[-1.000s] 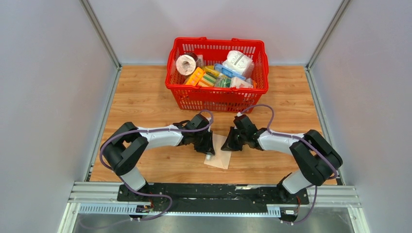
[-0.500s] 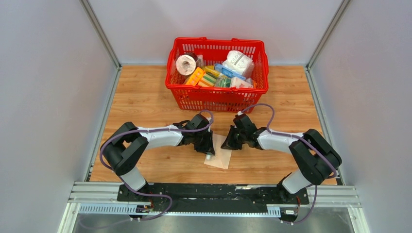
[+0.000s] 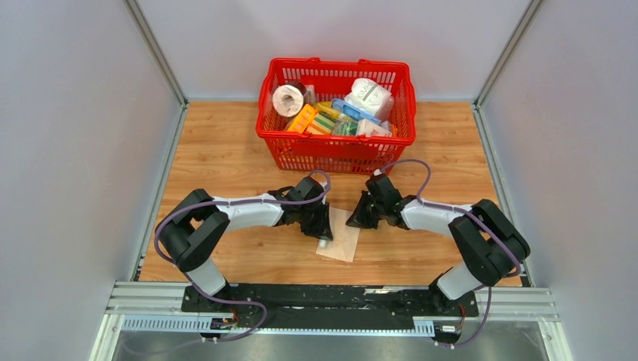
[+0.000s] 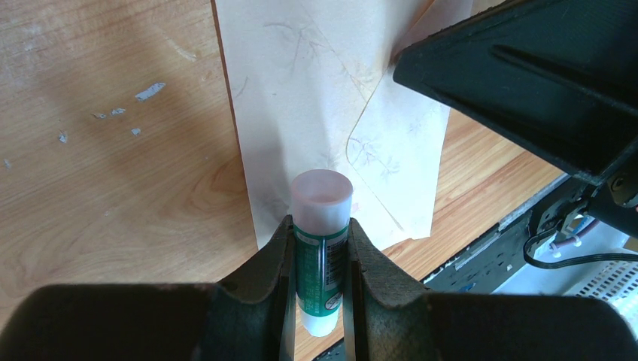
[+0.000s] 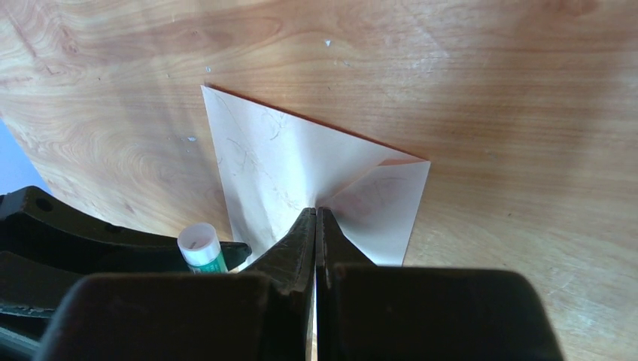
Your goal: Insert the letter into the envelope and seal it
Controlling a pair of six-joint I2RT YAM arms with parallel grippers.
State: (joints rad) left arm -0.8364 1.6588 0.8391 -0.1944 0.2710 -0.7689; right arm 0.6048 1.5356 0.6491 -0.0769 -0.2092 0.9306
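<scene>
The bench point(image 3: 226, 150) and the red basket point(image 3: 336, 154) of goods at its far side look the same as a second ago, and so does the left arm. Only the right arm has shifted: its wrist has crept slightly toward the basket and outward, while the tip of its tool stays over the envelope point(image 3: 340, 239).

I take this for the sealing stage. No separate pale sheet lies anywhere on the bench, so the letter is most likely already inside, though the pictures cannot confirm it. The small drift looks like the right arm sliding along or easing off the flap, not starting anything new.

Both arms reach inward, elbows out, and their wrists meet low over the envelope, which lies flat near the front edge between them. The left tool point(image 4: 320, 226) is closed narrowly on a glue stick point(image 4: 321, 248) — green label, pale cap end pointing at the envelope's near edge, just above the paper.

The right tool point(image 5: 316, 214) is fully closed, its tips on the far slanting edge of the triangular flap point(image 5: 301, 165). The flap is folded over the body, with one edge slightly lifted. I cannot tell whether paper is pinched between the fingers or they merely press on it.
</scene>
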